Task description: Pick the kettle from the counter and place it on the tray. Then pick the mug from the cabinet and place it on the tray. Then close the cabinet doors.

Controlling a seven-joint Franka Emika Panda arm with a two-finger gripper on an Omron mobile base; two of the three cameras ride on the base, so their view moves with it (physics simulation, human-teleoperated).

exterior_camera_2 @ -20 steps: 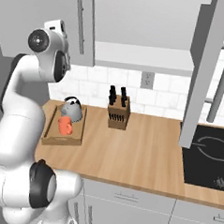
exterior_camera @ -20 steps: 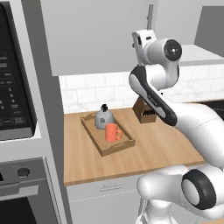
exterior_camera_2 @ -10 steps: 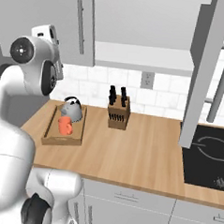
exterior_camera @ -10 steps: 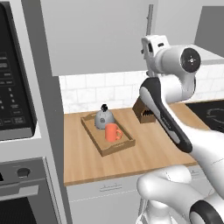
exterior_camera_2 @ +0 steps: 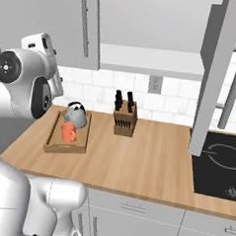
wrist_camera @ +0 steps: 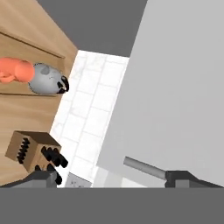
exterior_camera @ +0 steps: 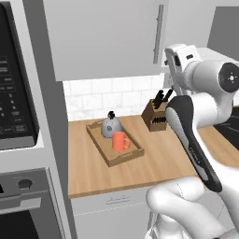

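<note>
**Kettle and mug on tray; one cabinet door shut, one open**

We see the room first: a tall oven column (exterior_camera: 18,116) at 9 o'clock in the left base view, a black control panel on it, its markings too small for us to read. White tile backsplash (exterior_camera_2: 170,101) behind, with a wall outlet (exterior_camera_2: 154,84) above the knife block.

The cabinet (exterior_camera_2: 154,38) hangs over the counter (exterior_camera_2: 137,160). Its left door (exterior_camera: 107,37) is shut, silver bar handle (exterior_camera: 158,33) vertical. In the right base view the right door (exterior_camera_2: 214,71) stands swung out edge-on at 3 o'clock, white inner shelf (exterior_camera_2: 153,60) exposed.

The counter is light butcher-block over pale grey drawers (exterior_camera_2: 134,215). A black hob (exterior_camera_2: 221,163) sits at its right end.

The tray (exterior_camera: 133,156) sits on the counter left of centre. The kettle (exterior_camera: 111,126) is on its far end, the mug (exterior_camera: 120,141) just in front, near or touching, we cannot tell. The knife block (exterior_camera: 155,116) stands at 3 o'clock of the tray, apart from it.

The gripper (wrist_camera: 109,175) has its jaws wide apart, holding nothing. In the hand view its fingertips (wrist_camera: 186,177) frame the shut door's bar handle, contact not clear.

No brands or legible text anywhere.
</note>
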